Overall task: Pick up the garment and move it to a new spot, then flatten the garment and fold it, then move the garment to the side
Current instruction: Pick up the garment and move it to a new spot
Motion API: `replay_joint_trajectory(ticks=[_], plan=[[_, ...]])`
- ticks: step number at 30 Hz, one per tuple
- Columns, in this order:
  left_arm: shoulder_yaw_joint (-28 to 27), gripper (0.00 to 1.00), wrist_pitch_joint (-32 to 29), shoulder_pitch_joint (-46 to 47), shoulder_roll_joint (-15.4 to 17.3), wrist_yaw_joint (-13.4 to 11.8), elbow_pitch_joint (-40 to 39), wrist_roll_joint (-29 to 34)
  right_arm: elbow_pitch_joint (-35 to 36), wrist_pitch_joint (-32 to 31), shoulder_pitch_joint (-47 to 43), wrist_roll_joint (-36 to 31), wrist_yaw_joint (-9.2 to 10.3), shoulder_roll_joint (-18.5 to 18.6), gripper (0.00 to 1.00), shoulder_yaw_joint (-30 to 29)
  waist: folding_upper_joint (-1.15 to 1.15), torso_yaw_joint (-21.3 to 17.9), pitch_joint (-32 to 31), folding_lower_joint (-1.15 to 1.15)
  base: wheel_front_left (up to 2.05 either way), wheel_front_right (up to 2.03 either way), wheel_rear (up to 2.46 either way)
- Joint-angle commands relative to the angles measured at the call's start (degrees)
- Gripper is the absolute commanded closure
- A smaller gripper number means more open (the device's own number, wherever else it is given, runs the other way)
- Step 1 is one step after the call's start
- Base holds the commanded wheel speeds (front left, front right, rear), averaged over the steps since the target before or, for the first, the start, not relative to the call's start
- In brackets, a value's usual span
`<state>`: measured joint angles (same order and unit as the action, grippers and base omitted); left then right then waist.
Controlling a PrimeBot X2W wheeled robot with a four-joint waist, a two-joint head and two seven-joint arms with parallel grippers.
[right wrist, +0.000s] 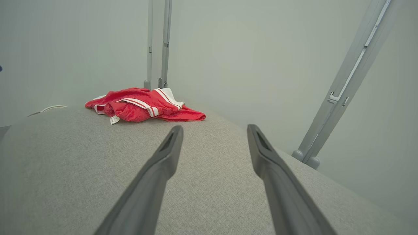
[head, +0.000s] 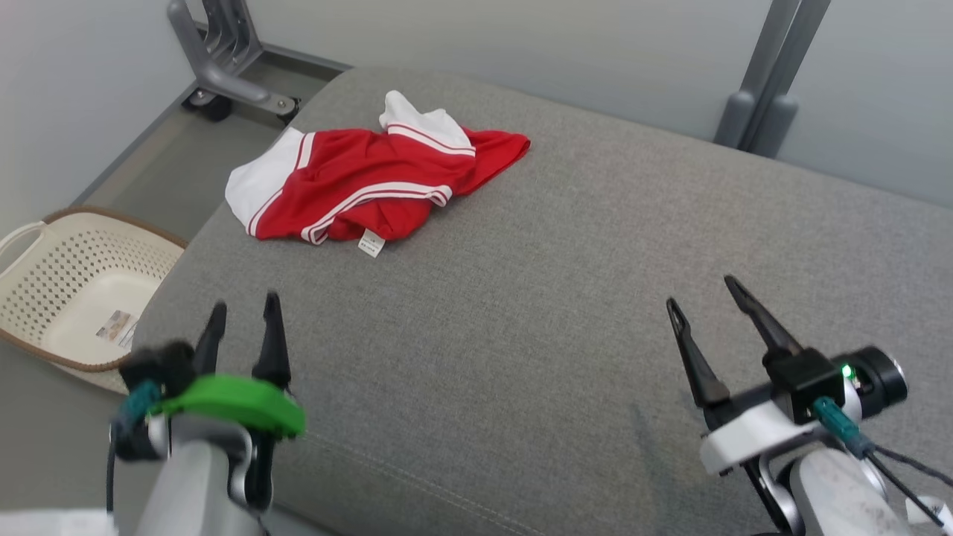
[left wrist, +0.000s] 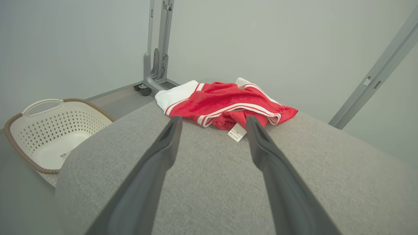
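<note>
A crumpled red garment [head: 372, 186] with white panels and white stripe trim lies at the far left corner of a wide grey upholstered surface [head: 536, 350]; one white part sits close to the edge, and a small white care label [head: 370, 243] sticks out on the near side. It is bunched and doubled over itself, not spread, so none of the task's steps appears done.

The left gripper [head: 245, 301] hovers low over the near left of the surface, its two dark fingers spread apart and holding nothing; the right gripper [head: 700, 290] hovers over the near right, likewise spread and empty. Both are well apart from the garment, with fingers pointing towards it; this looks like a ready stance before the first reach, with the left arm the nearer one.

The head view gives the layout from above: the bare grey stretch between the grippers and the cloth, which seems a likely new spot for flattening. The left wrist view, lower down, shows the label lying between its two fingers and the folds rising in a soft heap; it also shows a cream perforated laundry basket [left wrist: 49, 130] on the floor beside the surface, and a wheeled grey metal stand [left wrist: 156, 65] behind. The right wrist view shows the garment off to its left, its red hem trailing thin and flat, and a slanted grey post [right wrist: 343, 98] to the right.
</note>
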<state>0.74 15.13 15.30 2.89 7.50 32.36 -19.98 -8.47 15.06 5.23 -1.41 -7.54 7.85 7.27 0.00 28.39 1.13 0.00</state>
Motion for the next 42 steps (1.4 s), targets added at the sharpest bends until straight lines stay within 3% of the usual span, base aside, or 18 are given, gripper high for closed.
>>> replay_joint_trajectory(ticks=[1, 6, 9, 12, 20, 27, 29, 30, 33, 42], plan=[[0.6, 0.00, -0.7, 7.3, 0.3, 0.0, 3.2, -1.6, 0.4, 0.2, 3.7, -0.7, 0.10, 1.8, 0.00, 1.1, 0.00, -5.6, 15.7, 0.00, 0.00, 0.00, 0.00], [1.7, 0.00, -4.5, 24.4, 2.8, 0.0, 13.8, -6.9, 2.0, 0.2, 11.5, -1.3, 0.10, 5.2, 0.00, 2.3, 0.00, -8.2, 26.3, 0.00, 0.00, 0.00, 0.00], [2.5, 0.00, -8.3, 29.3, 3.0, 0.0, 18.1, -10.2, 2.2, 0.2, 13.2, -1.6, 0.10, 5.9, 0.00, 2.5, 0.00, -9.0, 28.9, 0.00, 0.00, 0.00, 0.00], [4.3, 0.00, -11.4, 35.0, 6.1, 0.0, 22.8, -13.1, 2.5, 0.2, 15.0, -1.7, 0.10, 6.8, 0.00, 4.2, 0.00, -10.7, 31.5, 0.00, 0.00, 0.00, 0.00], [6.0, 0.00, -14.1, 43.4, 9.0, 0.0, 31.3, -19.2, 4.8, 0.2, 17.7, -1.5, 0.11, 7.9, 0.00, 7.3, 0.00, -14.0, 36.5, 0.00, 0.00, 0.00, 0.00], [6.3, 0.00, -13.9, 44.2, 9.7, 0.0, 37.8, -22.0, 6.1, 0.2, 16.7, -1.7, 0.11, 7.8, 0.00, 6.8, 0.00, -15.6, 36.2, 0.00, 0.00, 0.00, 0.00], [7.0, 0.80, -14.6, 43.1, 8.7, 0.1, 38.4, -22.4, 6.1, 0.1, 15.7, -1.7, 0.11, 7.7, 0.00, 6.3, 0.00, -15.6, 35.3, 0.00, 0.00, 0.00, 0.00], [7.7, 1.00, -15.1, 42.5, 8.2, 0.2, 38.1, -22.8, 5.9, 0.0, 15.1, -1.6, 0.11, 7.6, 0.00, 6.0, 0.00, -15.6, 34.7, 0.00, 0.00, 0.00, 0.00], [9.0, 1.00, -16.6, 40.8, 6.0, 0.4, 33.7, -25.9, 5.1, 0.0, 13.4, -1.4, 0.11, 6.7, 0.00, 5.1, 0.00, -15.3, 32.2, 0.00, 0.00, 0.00, 0.00], [24.2, 1.00, -13.9, 36.6, 9.5, 0.1, 14.1, -28.6, 4.0, 0.1, 7.4, 0.8, 0.10, 1.1, 0.00, 5.1, 0.00, -16.4, 20.5, 0.00, 0.00, 0.00, 0.00]])
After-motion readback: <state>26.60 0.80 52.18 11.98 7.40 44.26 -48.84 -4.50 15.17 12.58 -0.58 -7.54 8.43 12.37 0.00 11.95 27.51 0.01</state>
